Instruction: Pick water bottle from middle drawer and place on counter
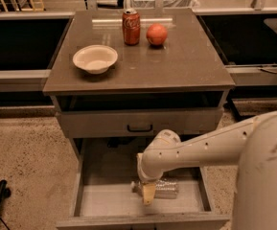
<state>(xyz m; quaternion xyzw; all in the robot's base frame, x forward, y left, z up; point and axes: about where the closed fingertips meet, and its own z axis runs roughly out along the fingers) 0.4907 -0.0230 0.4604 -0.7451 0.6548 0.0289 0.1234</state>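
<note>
The gripper (pixel 148 195) hangs low inside the open middle drawer (pixel 98 202), at the end of a smooth, round white arm (pixel 200 147). Its tip is a pale tan color. I cannot tell if the gripper is spread wide or pinching something.

Right by the gripper lies the water bottle (pixel 167 189) on its side on the drawer floor. It is small, clear and crinkly, and it shines a little. Most of it pokes out to one side of the gripper and a small pale bit shows on the other side, so the gripper crosses in front of it. I cannot tell if they touch.

The drawer is a deep grey box with thin walls and a pale plank floor. Just above the gripper is a shallower drawer front with a black handle (pixel 140 128).

Higher up and farther back is the counter (pixel 186 71) – a flat, smooth, grey-brown square that is a bit shiny. On it sit a round cream bowl (pixel 95 59), a red soda can (pixel 131 27) standing up, and a round red-orange fruit (pixel 156 34) just beside the can.

The ground (pixel 23 152) beside the drawer is rough and speckled.
</note>
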